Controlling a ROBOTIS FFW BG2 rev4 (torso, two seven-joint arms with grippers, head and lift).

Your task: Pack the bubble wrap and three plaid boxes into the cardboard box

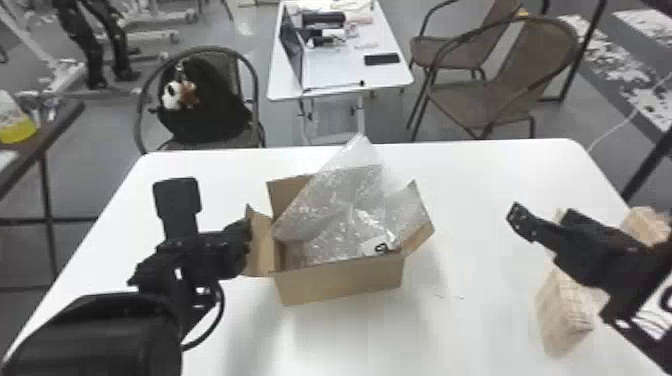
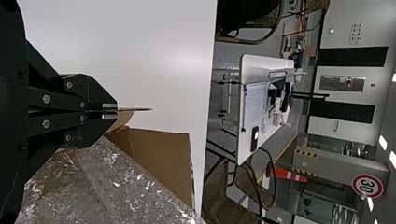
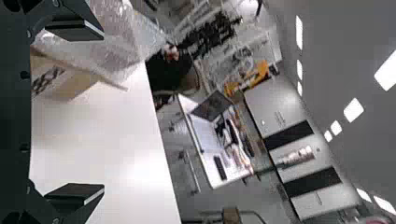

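the left gripper [image 1: 247, 237] was clamped on a flap [image 1: 262, 245] of the cardboard box [image 1: 342, 282]; bubble wrap [image 1: 340, 210] sat inside, poking out the top; the right gripper [image 1: 542, 220], fingers spread, hung near 2 plaid boxes [image 1: 562, 315] on the table [image 1: 480, 180]

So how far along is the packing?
The bubble wrap is in the cardboard box but pokes above its rim. The left end effector pinches a box flap; the right end effector is open and empty. At least two plaid boxes remain outside, to the right; I can't place the third.
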